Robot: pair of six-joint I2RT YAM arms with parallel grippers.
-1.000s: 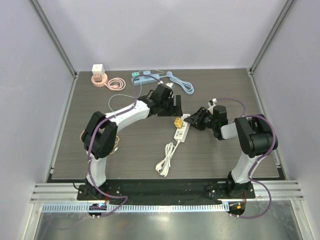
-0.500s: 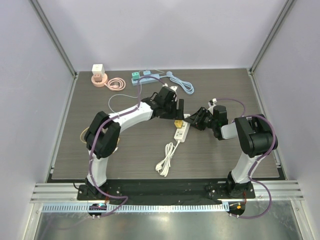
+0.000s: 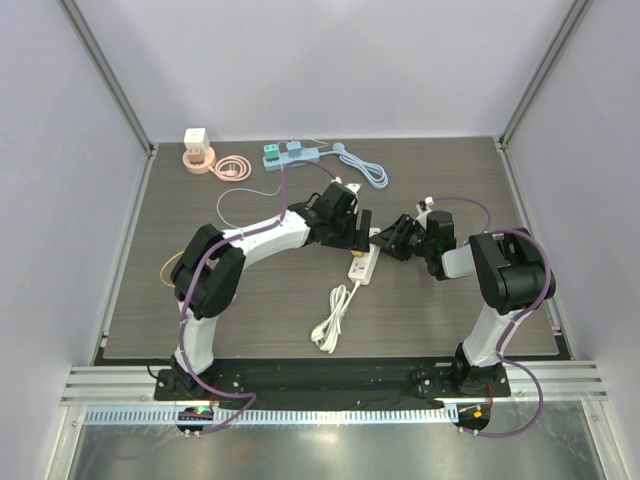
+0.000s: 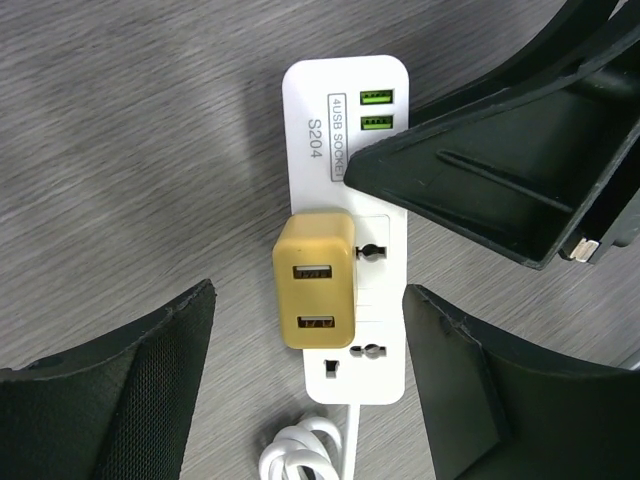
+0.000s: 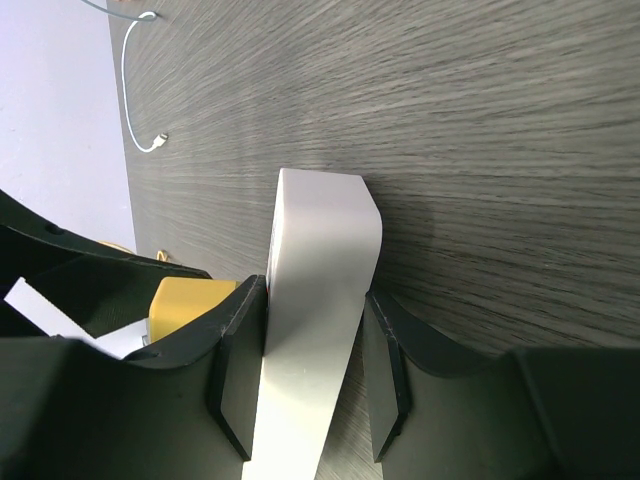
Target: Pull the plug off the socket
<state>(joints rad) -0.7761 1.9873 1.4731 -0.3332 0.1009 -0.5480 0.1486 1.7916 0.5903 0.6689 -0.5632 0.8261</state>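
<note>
A white power strip [image 3: 362,266] lies mid-table. A yellow USB plug [image 4: 315,292] sits in its socket; in the top view my left gripper hides it. My left gripper [image 3: 352,233] hovers over the plug, open, its fingers [image 4: 150,400] apart on either side of the plug and strip [image 4: 365,375], touching neither. My right gripper [image 3: 393,241] is shut on the strip's far end [image 5: 320,260], one pad on its top face, one on its underside. One right finger [image 4: 480,170] crosses the strip's USB end in the left wrist view. The plug [image 5: 185,300] shows just behind the right gripper [image 5: 315,300].
The strip's coiled white cord [image 3: 331,322] trails toward the near edge. At the back stand a white cube charger [image 3: 196,140], a pink cable coil [image 3: 231,167], a teal power strip [image 3: 289,152] and a light blue cable [image 3: 363,167]. A thin white wire [image 3: 232,197] lies left.
My left gripper has moved a little toward the near edge until it is over the yellow plug, which it now covers in the top view. The right arm and the strip have not moved.
</note>
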